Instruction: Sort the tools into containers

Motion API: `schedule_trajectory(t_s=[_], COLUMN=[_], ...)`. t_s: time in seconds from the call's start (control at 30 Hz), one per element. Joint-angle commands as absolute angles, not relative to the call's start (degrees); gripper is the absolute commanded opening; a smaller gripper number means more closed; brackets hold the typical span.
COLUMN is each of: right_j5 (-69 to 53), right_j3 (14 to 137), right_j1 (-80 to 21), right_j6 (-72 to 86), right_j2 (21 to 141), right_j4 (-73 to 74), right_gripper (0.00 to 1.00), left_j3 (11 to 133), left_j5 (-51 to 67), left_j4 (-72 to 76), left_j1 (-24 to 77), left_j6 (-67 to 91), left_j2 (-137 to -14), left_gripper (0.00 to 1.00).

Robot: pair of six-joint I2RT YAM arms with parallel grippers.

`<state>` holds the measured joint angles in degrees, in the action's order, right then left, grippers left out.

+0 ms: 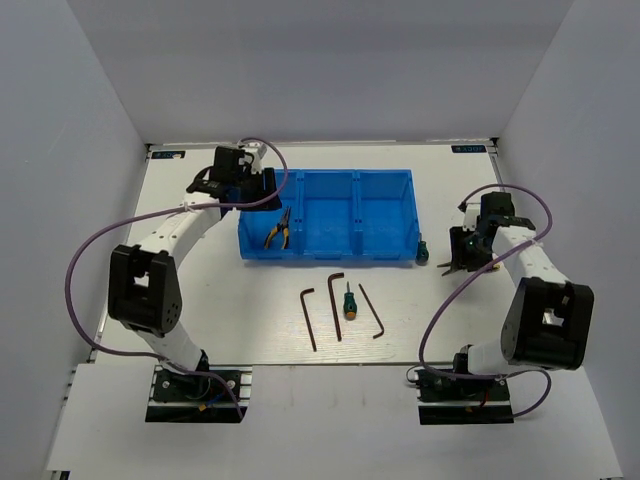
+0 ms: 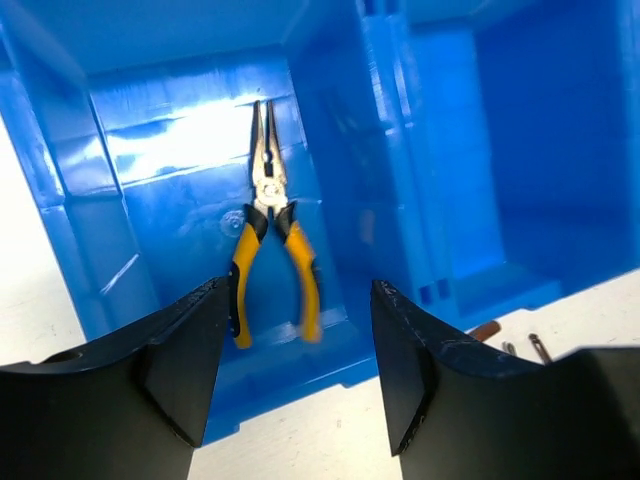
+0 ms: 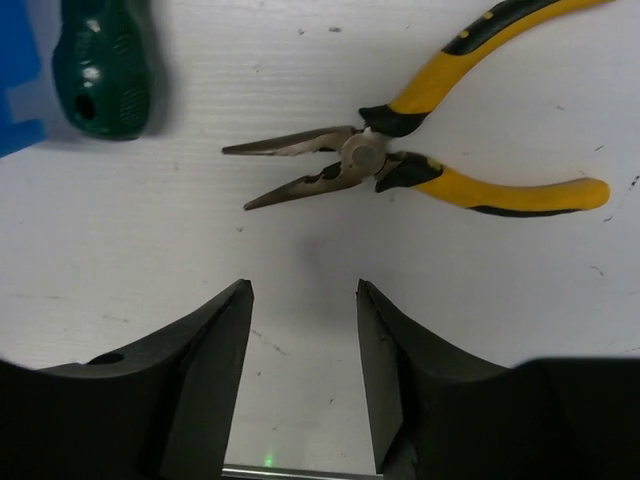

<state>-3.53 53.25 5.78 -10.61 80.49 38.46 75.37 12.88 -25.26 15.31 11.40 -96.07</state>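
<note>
The blue three-compartment bin (image 1: pixel 330 228) stands mid-table. Yellow-handled pliers (image 1: pixel 278 233) lie in its left compartment. My left gripper (image 1: pixel 248 190) hovers above that compartment, open and empty; in the left wrist view the pliers (image 2: pixel 272 235) lie on the bin floor beyond the gripper (image 2: pixel 300 305). A second pair of pliers (image 3: pixel 420 150) lies on the table right of the bin, just ahead of my open, empty right gripper (image 3: pixel 305 290). A dark green tool (image 3: pixel 105 70) rests by the bin's right corner. Three hex keys (image 1: pixel 337 303) and a stubby screwdriver (image 1: pixel 350 300) lie in front of the bin.
White walls enclose the table on three sides. The right gripper (image 1: pixel 462 260) sits low, over the table to the right of the bin. Hex key tips (image 2: pixel 485 330) show past the bin's near wall in the left wrist view.
</note>
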Motion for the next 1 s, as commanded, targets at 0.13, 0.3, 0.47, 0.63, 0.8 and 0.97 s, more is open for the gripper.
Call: schedule_trajectory(t_s=[0.13,0.3,0.47,0.63,0.8,0.97], right_j5=[-3.77,-5.09,-13.87,-21.26,-24.35,-19.97], right_j3=[55.55,61.16,68.98,69.09,60.66,58.62], right_j1=[8.52,13.35,18.97,20.83,20.22,19.60], right_j6=[-22.74,-40.48,-48.95,-56.07,-61.52,-62.14], right_j2=[84.28,89.02,96.13,97.65,94.13,96.76], right_j4=[29.10,32.33,43.40,49.39,45.28,38.94], right_gripper=[0.54,0.54,0.54,0.56,0.59,0.61], left_j3=[73.50,63.31,57.05,56.51,56.51,57.12], left_j5=[17.74,18.98,18.98,18.46,18.46,18.46], left_j4=[-25.75,-26.98,-28.73,-29.36,-29.88,-30.41], left_j1=[16.35,16.87,16.87,16.87,16.87,17.40], left_j6=[10.28,10.28,11.34,12.48,13.53,14.06], left_j2=[-83.08,-75.35,-71.02,-68.99,-68.99,-68.99], left_gripper=[0.69,0.69,0.70,0.70,0.70,0.70])
